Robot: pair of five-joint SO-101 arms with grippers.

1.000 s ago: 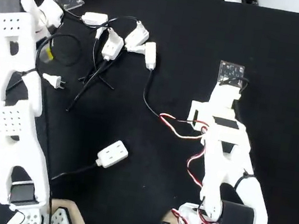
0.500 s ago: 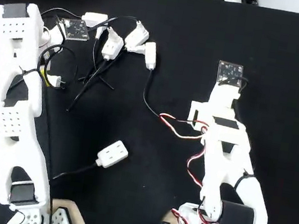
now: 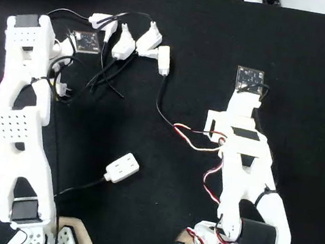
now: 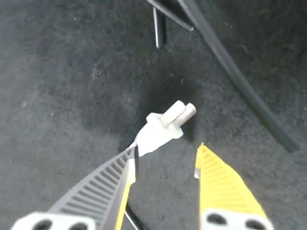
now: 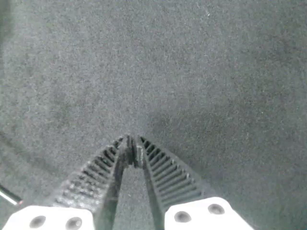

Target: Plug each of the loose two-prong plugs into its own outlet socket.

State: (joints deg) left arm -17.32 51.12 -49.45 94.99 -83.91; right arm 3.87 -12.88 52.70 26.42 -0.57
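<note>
Finds the left gripper (image 4: 167, 151) spread apart, low over the black table (image 4: 57, 72), toward its far left part. Places 1 loose 2-prong plug (image 4: 165, 127) just ahead of the gap, white body touching the tip of the grey finger (image 4: 115, 177), clear of the yellow finger (image 4: 216, 182), both prongs pointing away from the wrist. Notes black cables (image 4: 230, 67) crossing just beyond that plug. From the high view, puts the plug just beside the left arm (image 3: 17, 124), at the edge of a tangle of black leads. Counts 4 white cord ends (image 3: 124, 43) bunched at the far side, touching or nearly so. Locates the white outlet socket (image 3: 122, 168) near the middle of the table, well apart from the plug, lead trailing toward the near edge. Finds the right gripper (image 5: 132, 148) pressed together on nothing, fingertips meeting above bare cloth, right arm (image 3: 245, 166) stretched away from its base.
</note>
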